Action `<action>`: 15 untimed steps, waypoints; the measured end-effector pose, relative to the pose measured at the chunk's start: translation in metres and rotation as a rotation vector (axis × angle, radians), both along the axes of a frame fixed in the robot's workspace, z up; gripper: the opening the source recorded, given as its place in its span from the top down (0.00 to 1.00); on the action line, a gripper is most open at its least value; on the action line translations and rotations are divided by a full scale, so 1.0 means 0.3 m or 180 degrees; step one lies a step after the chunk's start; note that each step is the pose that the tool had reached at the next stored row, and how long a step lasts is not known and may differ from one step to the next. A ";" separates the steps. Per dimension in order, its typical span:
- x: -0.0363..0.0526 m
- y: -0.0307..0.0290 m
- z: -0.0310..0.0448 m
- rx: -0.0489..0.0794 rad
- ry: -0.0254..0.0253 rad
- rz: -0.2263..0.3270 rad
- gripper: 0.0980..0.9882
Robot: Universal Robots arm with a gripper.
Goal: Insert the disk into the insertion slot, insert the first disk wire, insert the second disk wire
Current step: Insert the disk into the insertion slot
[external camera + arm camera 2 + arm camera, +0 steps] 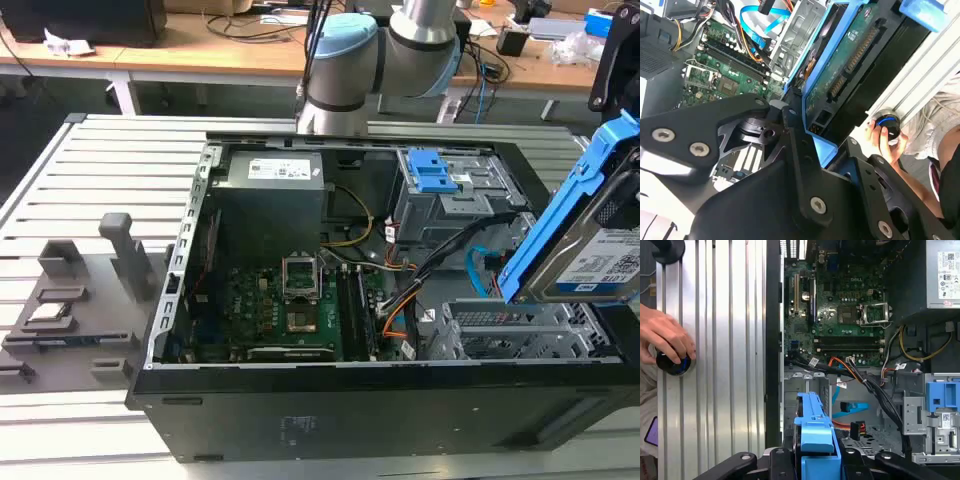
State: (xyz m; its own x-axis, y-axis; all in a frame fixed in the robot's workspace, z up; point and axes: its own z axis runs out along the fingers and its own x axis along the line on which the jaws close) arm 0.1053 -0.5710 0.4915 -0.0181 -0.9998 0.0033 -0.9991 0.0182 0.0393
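Note:
My gripper [815, 462] is shut on the disk [592, 240], a silver drive with a white label in a bright blue caddy. I hold it tilted above the open case's right end in the exterior view. In the second wrist view the disk [850, 55] shows its green circuit board underside between my black fingers [792, 132]. The insertion slot [500, 325], a low perforated silver cage, lies below the disk and apart from it. Beside the cage loops the light-blue second disk wire [857, 407]. The first disk wire [845, 425], orange and red, ends in a small black plug.
A taller grey bay with blue tabs [438, 180] stands behind the cage. Thick black cables [450, 250] cross between bay and motherboard [290, 310]. A person's hand [665, 337] rests on a black knob [672, 364] on the ribbed metal table [725, 365] beside the case.

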 end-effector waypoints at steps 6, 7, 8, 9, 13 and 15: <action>-0.004 0.005 -0.039 -0.0001 0.0000 -0.0001 0.70; -0.006 0.008 -0.046 -0.0001 0.0000 -0.0005 0.70; -0.010 0.010 -0.052 -0.0002 0.0000 -0.0017 0.70; -0.012 0.011 -0.057 -0.0001 0.0000 -0.0032 0.70; -0.024 0.029 -0.098 -0.0001 0.0001 -0.0094 0.70; -0.026 0.038 -0.119 -0.0001 0.0001 -0.0097 0.70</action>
